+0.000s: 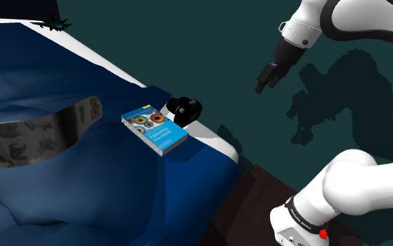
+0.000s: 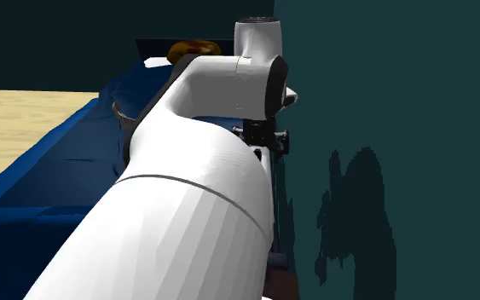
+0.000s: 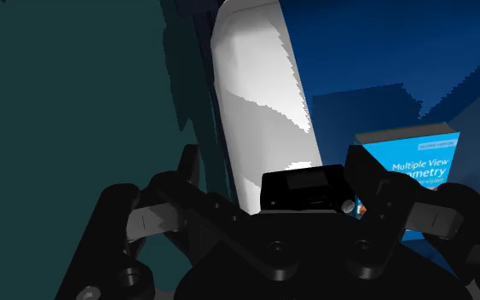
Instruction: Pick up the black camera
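The black camera (image 1: pixel 186 110) sits at the edge of a bed (image 1: pixel 83 196) covered with a blue blanket, where a white strip (image 1: pixel 214 134) runs along the side. It is just beside the far corner of a blue book (image 1: pixel 154 131) (the words "Multiple View" show on its cover in the wrist view). The end effector (image 1: pixel 261 85) hangs in the air to the shoulder view's right of the camera, higher and well apart from it, in front of a dark teal wall (image 1: pixel 188 42). Its two black fingers stand apart and clasp nothing. In the wrist view the camera appears between them, untouched.
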